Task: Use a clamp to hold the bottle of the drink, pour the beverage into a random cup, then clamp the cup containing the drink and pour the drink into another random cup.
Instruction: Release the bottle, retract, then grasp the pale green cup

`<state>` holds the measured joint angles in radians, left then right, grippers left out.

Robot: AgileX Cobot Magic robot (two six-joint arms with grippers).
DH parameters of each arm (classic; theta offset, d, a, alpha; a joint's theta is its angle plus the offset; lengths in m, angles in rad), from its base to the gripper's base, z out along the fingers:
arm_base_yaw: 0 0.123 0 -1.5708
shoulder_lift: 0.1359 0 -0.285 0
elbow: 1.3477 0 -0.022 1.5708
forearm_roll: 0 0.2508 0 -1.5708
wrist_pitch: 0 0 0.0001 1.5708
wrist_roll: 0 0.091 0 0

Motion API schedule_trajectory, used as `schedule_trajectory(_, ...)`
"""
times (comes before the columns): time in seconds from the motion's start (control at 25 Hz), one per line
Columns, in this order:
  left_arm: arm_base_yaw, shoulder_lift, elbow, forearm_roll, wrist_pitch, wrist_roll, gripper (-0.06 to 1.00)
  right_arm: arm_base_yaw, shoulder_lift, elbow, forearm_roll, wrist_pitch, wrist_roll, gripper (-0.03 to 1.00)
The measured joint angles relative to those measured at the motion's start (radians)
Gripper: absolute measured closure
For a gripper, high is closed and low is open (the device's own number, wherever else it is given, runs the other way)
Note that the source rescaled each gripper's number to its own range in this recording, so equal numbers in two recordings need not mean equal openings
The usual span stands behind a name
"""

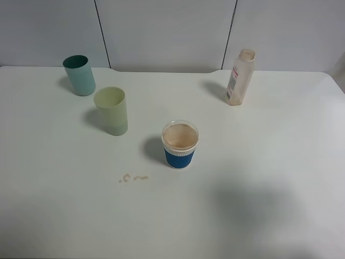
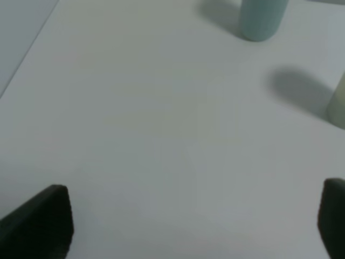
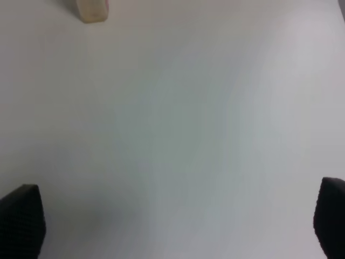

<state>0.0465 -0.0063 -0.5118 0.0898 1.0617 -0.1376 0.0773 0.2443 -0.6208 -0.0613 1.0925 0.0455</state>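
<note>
An open plastic drink bottle [image 1: 240, 77] with a red and white label stands upright at the back right of the white table [image 1: 269, 162]. Its base shows in the right wrist view [image 3: 92, 9]. A blue-sleeved paper cup [image 1: 180, 144] stands in the middle; its inside looks tan. A pale green cup [image 1: 111, 110] and a teal cup [image 1: 80, 75] stand at the back left; both show in the left wrist view, the teal one [image 2: 261, 19] and the pale green one [image 2: 338, 105]. Neither gripper shows in the exterior view. My left gripper [image 2: 197, 221] and right gripper [image 3: 178, 224] are open and empty above bare table.
A small brownish spill [image 1: 133, 177] lies on the table in front of the pale green cup. A grey panelled wall [image 1: 167, 32] runs behind the table's back edge. A shadow [image 1: 253, 208] falls on the front right of the table.
</note>
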Motion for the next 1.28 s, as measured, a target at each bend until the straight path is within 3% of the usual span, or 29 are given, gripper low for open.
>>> schedule_trajectory(0.32, 0.000, 0.000, 0.000, 0.000, 0.000, 0.000, 0.19, 0.000, -0.093, 0.122, -0.002, -0.013, 0.000, -0.03)
schedule_trajectory(1.28, 0.000, 0.000, 0.000, 0.000, 0.000, 0.000, 0.19, 0.000, -0.107, 0.122, -0.006, -0.031, 0.013, -0.03)
